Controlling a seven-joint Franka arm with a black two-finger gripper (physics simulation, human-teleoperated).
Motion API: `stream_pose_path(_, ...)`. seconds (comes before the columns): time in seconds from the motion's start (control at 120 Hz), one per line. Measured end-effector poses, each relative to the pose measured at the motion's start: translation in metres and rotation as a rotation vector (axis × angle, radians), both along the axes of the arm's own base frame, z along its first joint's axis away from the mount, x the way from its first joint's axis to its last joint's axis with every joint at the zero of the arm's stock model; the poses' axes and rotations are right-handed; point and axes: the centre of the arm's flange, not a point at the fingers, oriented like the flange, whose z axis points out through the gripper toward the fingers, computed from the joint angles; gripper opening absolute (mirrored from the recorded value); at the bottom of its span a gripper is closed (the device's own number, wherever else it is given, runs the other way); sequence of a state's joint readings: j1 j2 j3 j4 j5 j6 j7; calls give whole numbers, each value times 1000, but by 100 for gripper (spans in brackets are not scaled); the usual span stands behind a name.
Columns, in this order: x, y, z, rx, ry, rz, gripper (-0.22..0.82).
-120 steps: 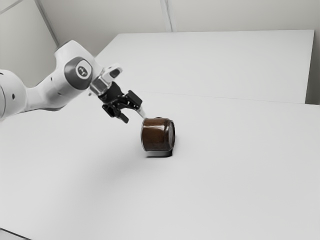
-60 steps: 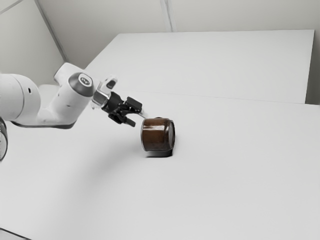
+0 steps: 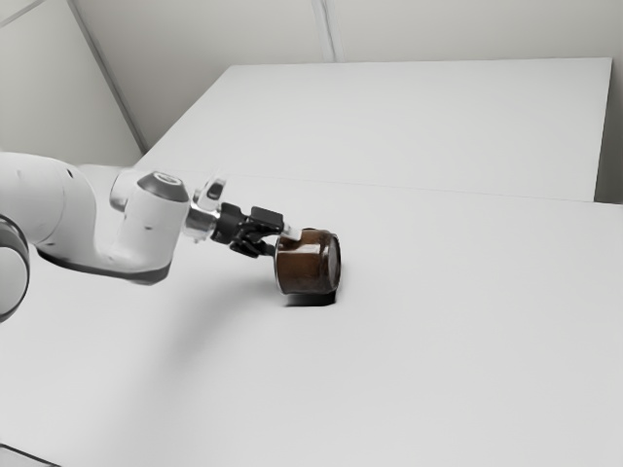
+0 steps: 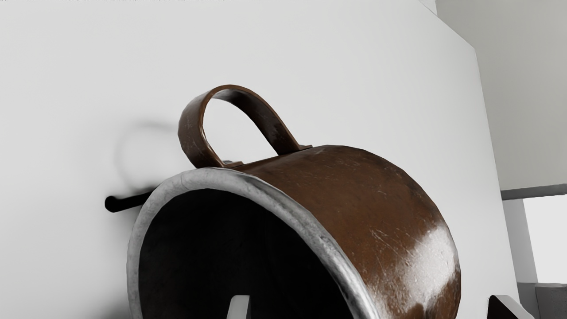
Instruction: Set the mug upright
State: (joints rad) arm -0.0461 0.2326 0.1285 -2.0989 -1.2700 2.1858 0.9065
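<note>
I find the mug (image 3: 310,263) near the centre of the exterior view's frame, lying on its side on the white bench (image 3: 438,360); it is not upright. Its mouth is turned toward the exterior view's left and its base toward the exterior view's right. The body is brown with a glossy surface, and the rim (image 4: 261,188) is grey metal around a dark interior.

My arm (image 3: 146,233) enters from the left side of the exterior frame and reaches toward the centre. The end effector (image 3: 282,242) is at the mug's mouth end, just left of centre in that frame. I record it as open: in the wrist view its two fingers (image 4: 239,309) stand well apart, one in front of the dark mouth, the other on the outer side of the brown wall. It has no grip on the mug. Whether either finger touches the metal, I cannot tell.

The handle (image 4: 191,128) is a brown strap loop, joined to the body and raised from it, with one foot close to the rim. A soft shadow of the loop falls on the bench beside it.

Beyond the bench, a pale wall (image 3: 467,34) runs across the top of the exterior frame.
</note>
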Motion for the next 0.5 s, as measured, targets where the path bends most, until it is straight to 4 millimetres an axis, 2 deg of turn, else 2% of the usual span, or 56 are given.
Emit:
stream_pose_path(0.192,-6,-7,-10,-65,-57,-14,58)
stream_pose_path(0.258,-8,-9,-13,-82,-72,-25,54)
stream_pose_path(0.5,-8,-16,-16,-115,-133,-61,20)
